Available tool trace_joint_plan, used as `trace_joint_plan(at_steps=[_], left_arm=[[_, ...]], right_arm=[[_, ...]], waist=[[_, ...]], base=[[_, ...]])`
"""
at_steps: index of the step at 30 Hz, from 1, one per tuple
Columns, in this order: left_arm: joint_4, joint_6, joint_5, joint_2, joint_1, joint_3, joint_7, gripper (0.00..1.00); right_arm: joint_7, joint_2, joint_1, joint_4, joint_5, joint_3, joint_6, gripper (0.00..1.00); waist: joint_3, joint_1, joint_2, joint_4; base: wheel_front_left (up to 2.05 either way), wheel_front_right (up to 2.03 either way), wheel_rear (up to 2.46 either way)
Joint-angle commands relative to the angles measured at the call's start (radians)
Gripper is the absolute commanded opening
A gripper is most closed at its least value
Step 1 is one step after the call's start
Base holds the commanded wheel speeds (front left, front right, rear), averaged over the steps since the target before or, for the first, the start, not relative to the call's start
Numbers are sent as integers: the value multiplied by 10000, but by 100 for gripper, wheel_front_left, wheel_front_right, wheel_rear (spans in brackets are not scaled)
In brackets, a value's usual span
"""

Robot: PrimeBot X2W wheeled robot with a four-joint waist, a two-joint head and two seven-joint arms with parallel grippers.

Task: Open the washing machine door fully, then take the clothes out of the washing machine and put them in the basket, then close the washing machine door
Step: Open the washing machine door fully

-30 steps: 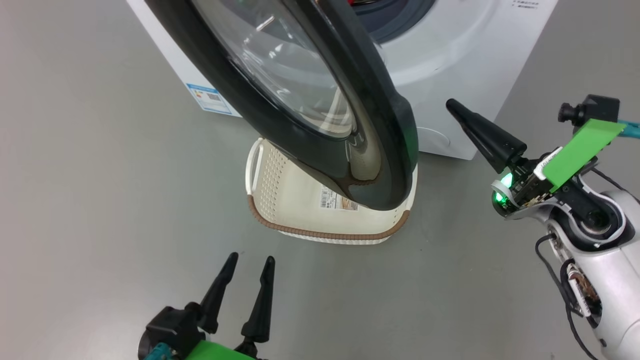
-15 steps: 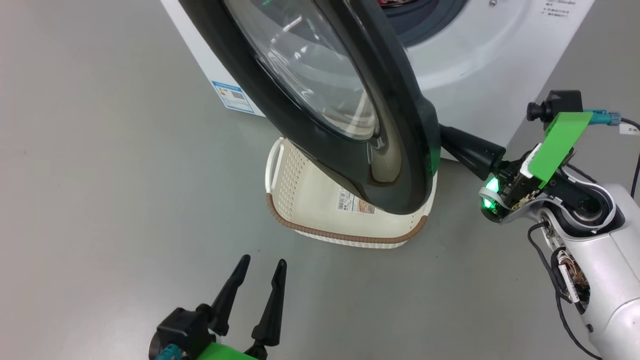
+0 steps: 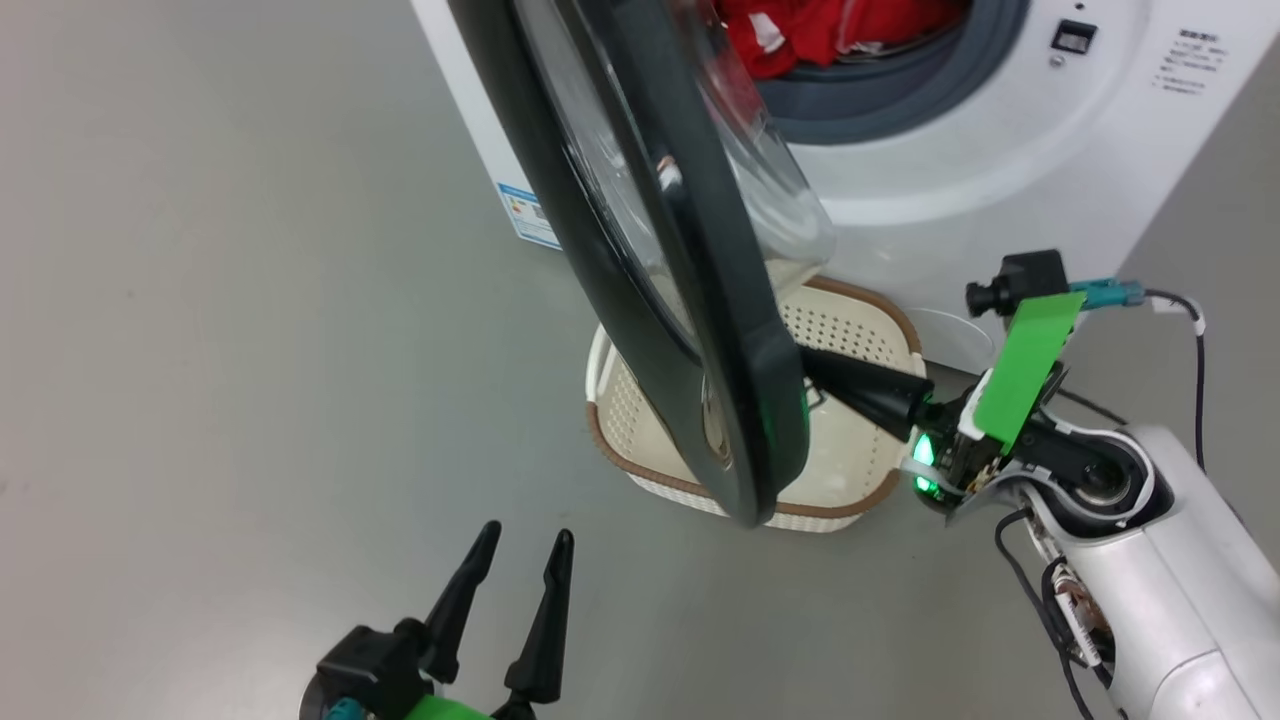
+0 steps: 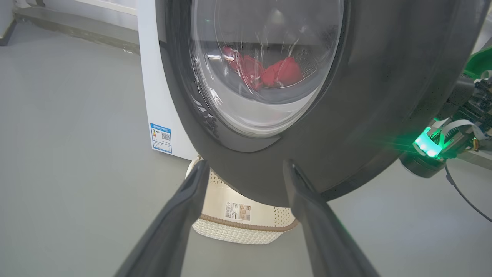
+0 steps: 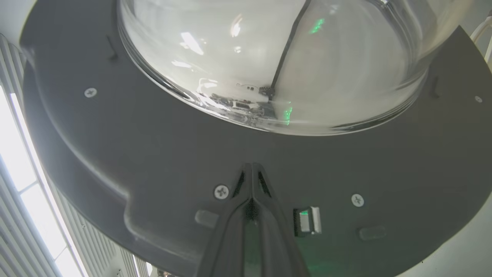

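At the front of the big white washing machine, the washing machine door stands part open, edge-on in the head view. The basket sits on the floor directly under it, and the clothes lie red in the drum. The right claw, fingers shut together and holding nothing, points at the door's dark inner panel beside the small metal latch, seemingly touching it. The step in hand looks like swinging the door fully open. A good push stays on the black rim, off the glass bowl, follows the door's arc toward the hinge side, and passes above the basket. The left claw hangs wide and empty, well apart from the door. The grey floor is smooth and even, and the room looks plain.
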Motion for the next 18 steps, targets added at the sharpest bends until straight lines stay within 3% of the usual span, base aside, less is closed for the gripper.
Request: trace_joint_plan(at_steps=[1,10,18], left_arm=[[-278,65,-82,95,130,327,-124,100],[-303,96,-96,95,339,470,-124,100],[-509,259,-127,95,505,783,-124,100]], right_arm=[[88,235,142,-347,-130,210,79,0],[3,665,428,-441,-490,258,79,0],[120,929,306,-311,-560,643,79,0]], waist=[[-192,0,0,274],[-494,0,0,929],[-536,0,0,987]], base=[[0,0,0],[0,0,0],[0,0,0]])
